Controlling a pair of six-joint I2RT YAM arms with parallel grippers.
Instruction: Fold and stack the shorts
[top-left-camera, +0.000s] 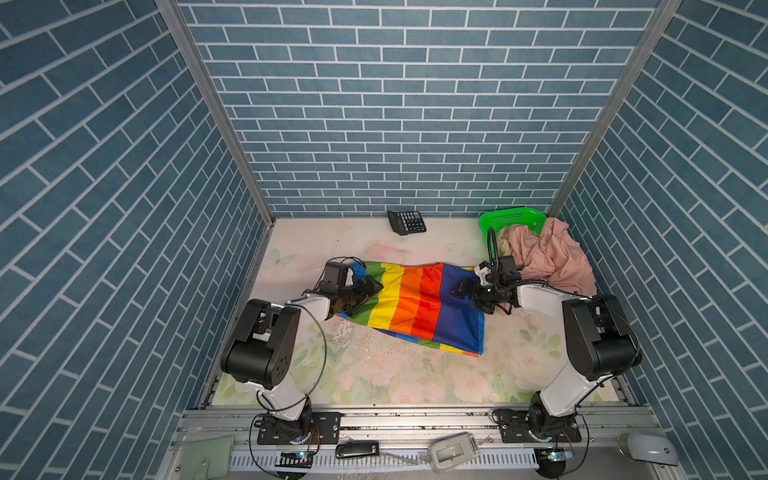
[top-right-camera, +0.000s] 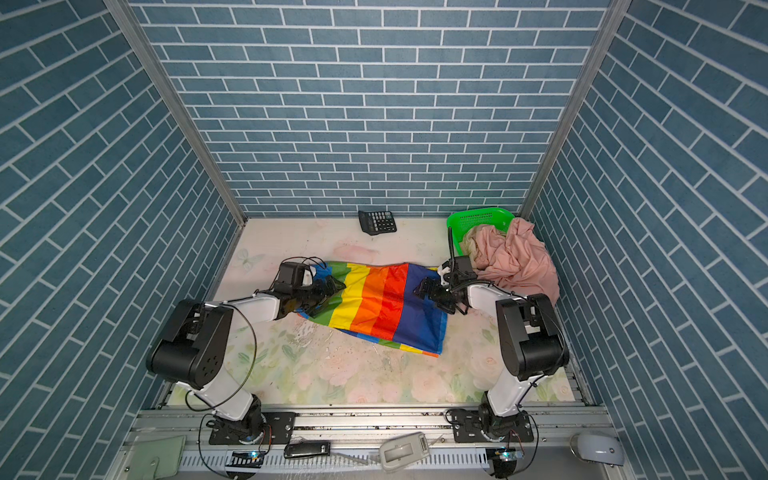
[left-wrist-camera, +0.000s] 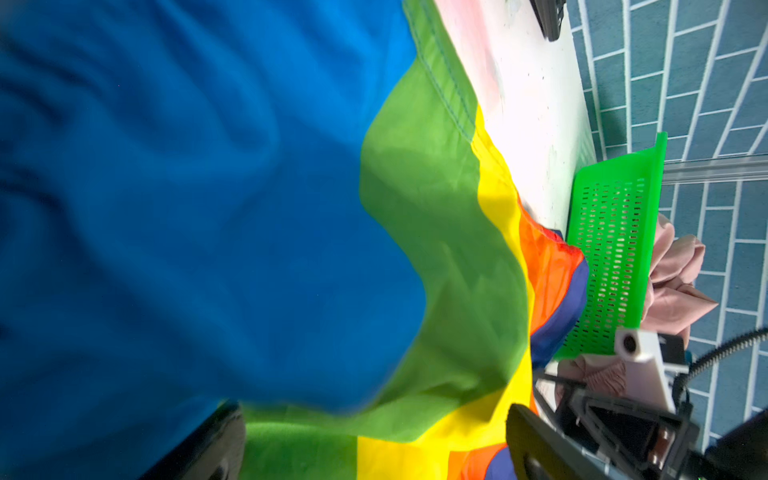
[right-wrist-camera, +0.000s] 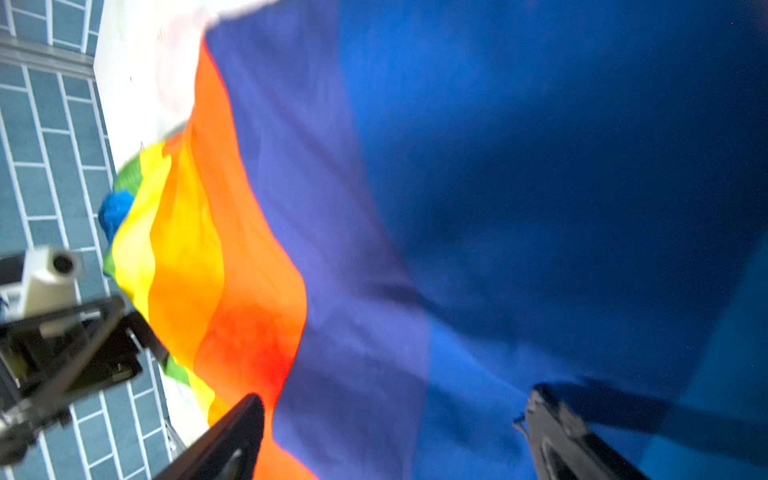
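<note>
Both jaws gape, released, over the rainbow shorts (top-left-camera: 415, 303) (beige pair (top-left-camera: 505, 241) mostly hidden).

Between my left gripper (top-left-camera: 368, 299) and right gripper (top-left-camera: 467, 299) lie the rainbow-striped shorts (top-left-camera: 419, 307): thin, smooth cloth with a slight sheen. Just beyond my right gripper, the pink shorts (top-left-camera: 552, 259) are soft, matt cloth, heaped against a glossy green plastic mesh basket (top-left-camera: 513, 217). My fingers (right-wrist-camera: 232, 436) are black plastic. Under them the table cover (top-left-camera: 374, 374) looks smooth and flower-printed.
</note>
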